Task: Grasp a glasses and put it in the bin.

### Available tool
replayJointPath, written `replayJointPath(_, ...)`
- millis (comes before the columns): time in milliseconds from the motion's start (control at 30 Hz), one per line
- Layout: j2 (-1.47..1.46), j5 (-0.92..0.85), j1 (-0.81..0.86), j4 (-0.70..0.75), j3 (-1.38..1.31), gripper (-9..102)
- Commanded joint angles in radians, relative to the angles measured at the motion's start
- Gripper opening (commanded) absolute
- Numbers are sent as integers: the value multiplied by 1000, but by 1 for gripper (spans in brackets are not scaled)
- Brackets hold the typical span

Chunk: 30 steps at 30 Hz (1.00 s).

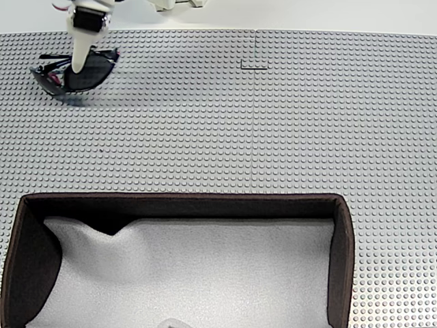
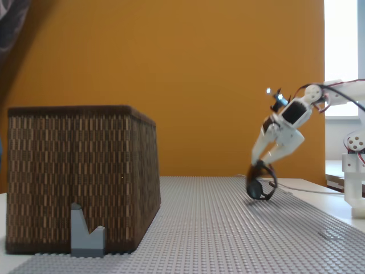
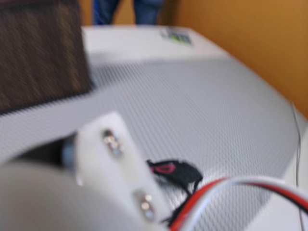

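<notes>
The bin (image 1: 341,260) sits at the bench's near edge, open side up, ready to receive. At the far left corner the gripper (image 1: 79,65) has its jaws clamped on the glasses (image 1: 85,72), which look lifted just clear of the bench (image 1: 273,137) for carrying.

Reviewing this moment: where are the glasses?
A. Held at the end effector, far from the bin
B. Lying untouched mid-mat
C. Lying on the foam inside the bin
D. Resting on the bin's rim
A. In both fixed views the glasses sit between the fingers of the end effector, and the side-on one shows them apparently clear of the studded mat, well away from the bin.
</notes>
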Motion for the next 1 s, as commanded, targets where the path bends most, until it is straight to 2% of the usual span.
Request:
replayJointPath(0,181,9,-31,15,-15,-1)
replayJointPath(167,328,25,-98,32,-23,-1)
replayJointPath(300,331,66,-120,9,-75,-1)
replayJointPath(633,362,98,-244,-403,-87,-1)
replayJointPath(800,253,95,-321,-615,-130,-1)
replayJointPath(967,64,89,-359,-739,-275,-1)
